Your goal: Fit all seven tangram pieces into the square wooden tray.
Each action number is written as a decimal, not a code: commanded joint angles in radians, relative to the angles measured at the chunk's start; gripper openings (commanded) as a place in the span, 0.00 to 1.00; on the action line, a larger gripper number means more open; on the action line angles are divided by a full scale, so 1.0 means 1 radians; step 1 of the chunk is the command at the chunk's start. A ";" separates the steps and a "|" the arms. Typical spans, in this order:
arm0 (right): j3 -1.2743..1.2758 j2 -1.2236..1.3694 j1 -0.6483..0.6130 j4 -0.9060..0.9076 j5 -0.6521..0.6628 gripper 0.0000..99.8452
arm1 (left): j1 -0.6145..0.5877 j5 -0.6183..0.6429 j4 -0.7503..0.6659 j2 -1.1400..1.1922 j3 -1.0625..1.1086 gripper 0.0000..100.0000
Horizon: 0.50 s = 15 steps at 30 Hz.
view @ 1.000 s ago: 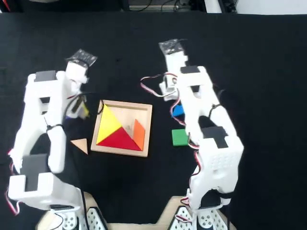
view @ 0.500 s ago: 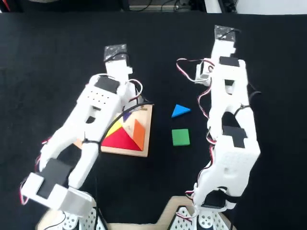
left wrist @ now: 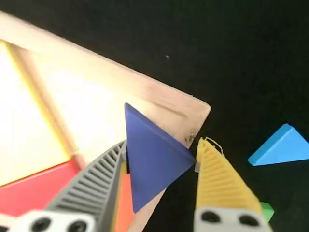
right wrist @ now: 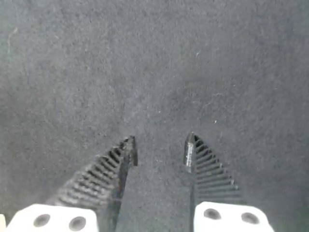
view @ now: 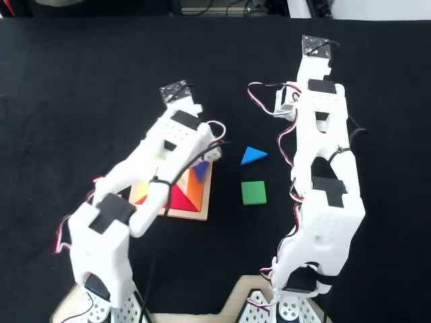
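Tabletop seen from above: black cloth (view: 67,67), two white arms, wooden tray (view: 192,214) left of centre. Left gripper (left wrist: 162,145) clamped on dark blue triangle (left wrist: 152,159), grey and yellow fingers pressing its opposite edges, poised over the tray's corner at about 2 o'clock from the tray's middle. Swung there within the last second from 9 o'clock of the tray, carrying the piece across. Right gripper (right wrist: 161,147) slightly parted and holding nothing, over bare cloth between 1 and 2 o'clock of the tray, drawn back from the loose pieces in that same second. Red piece (view: 180,199) and orange piece (view: 200,186) already seated in the tray. Light blue triangle (view: 252,156) at 2 o'clock and green square (view: 254,192) at 3 o'clock, both outside on the cloth. Probable meaning: dark blue triangle about to drop into that corner, with at least two pieces left to fetch.
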 commanded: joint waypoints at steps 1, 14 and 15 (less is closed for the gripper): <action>-0.064 0.022 0.005 -0.017 -0.006 0.17 | 0.002 0.038 -0.011 0.043 -0.094 0.09; -0.090 0.051 -0.026 -0.008 0.031 0.17 | 0.012 0.034 -0.005 0.008 -0.124 0.09; -0.090 0.051 -0.026 -0.008 0.032 0.17 | 0.012 0.034 -0.005 0.005 -0.124 0.11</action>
